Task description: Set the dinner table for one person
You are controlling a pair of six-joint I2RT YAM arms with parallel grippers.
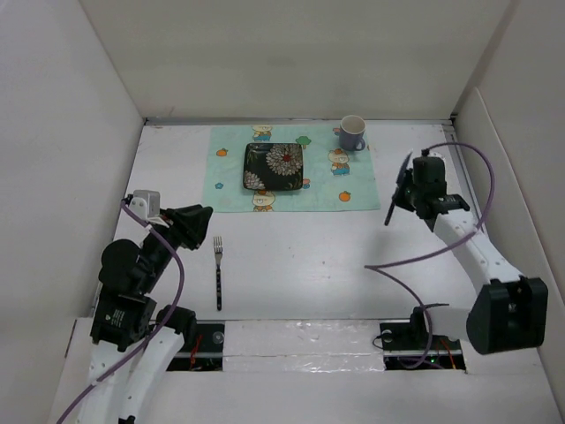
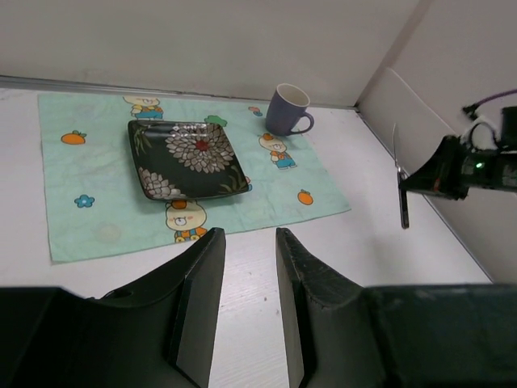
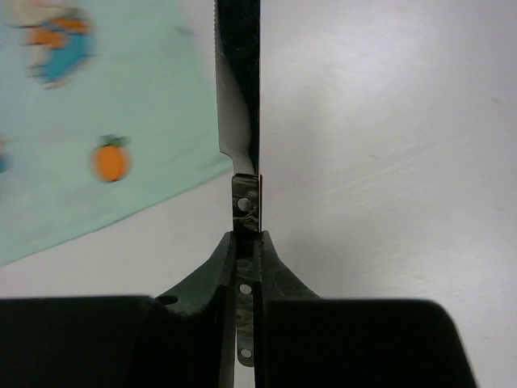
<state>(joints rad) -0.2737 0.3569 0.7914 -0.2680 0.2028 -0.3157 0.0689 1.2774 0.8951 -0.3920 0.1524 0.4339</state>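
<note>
The right gripper pinches the knife by its handle alone, blade edge-on and running toward 12 o'clock in the wrist view. I judge it could swivel or slip in that thin grip when lowered and land crooked across the placemat edge. It hangs over the dinner table at 3 o'clock from the plate, while the left gripper stands slightly parted and empty, the fork at its 5 o'clock.
</note>
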